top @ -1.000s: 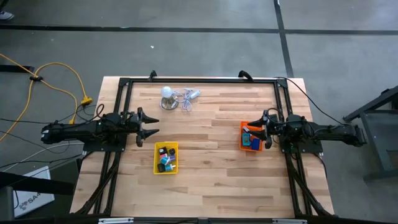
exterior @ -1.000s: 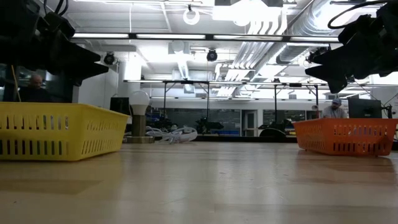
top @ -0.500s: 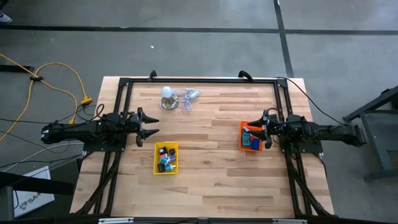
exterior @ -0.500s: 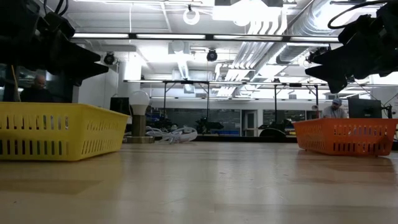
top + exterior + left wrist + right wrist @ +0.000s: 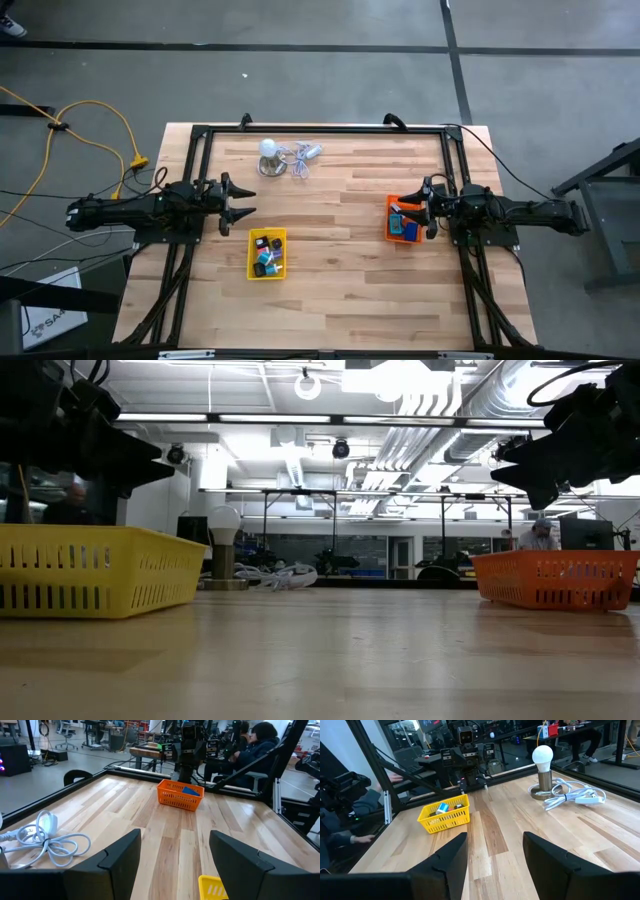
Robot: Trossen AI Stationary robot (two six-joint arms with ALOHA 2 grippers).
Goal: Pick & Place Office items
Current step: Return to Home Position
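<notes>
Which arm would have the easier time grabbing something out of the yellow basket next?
Probably the left. The left claw, open, hovers close to the yellow basket, while the right claw, also open, sits by the orange basket, much farther off.

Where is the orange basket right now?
The orange tray sits on the right side of the table in the high view, close under the right gripper, with the yellow tray farther left.

— On the wooden bench (image 5: 340,200)?
— Yellow tray (image 5: 251,255) toward the left side, orange tray (image 5: 389,222) well apart near the right edge.
— And at the far end?
— White bulb lamp (image 5: 268,150), pale grey cord (image 5: 303,160) coiled just beside it, both resting on bare planks.
</notes>
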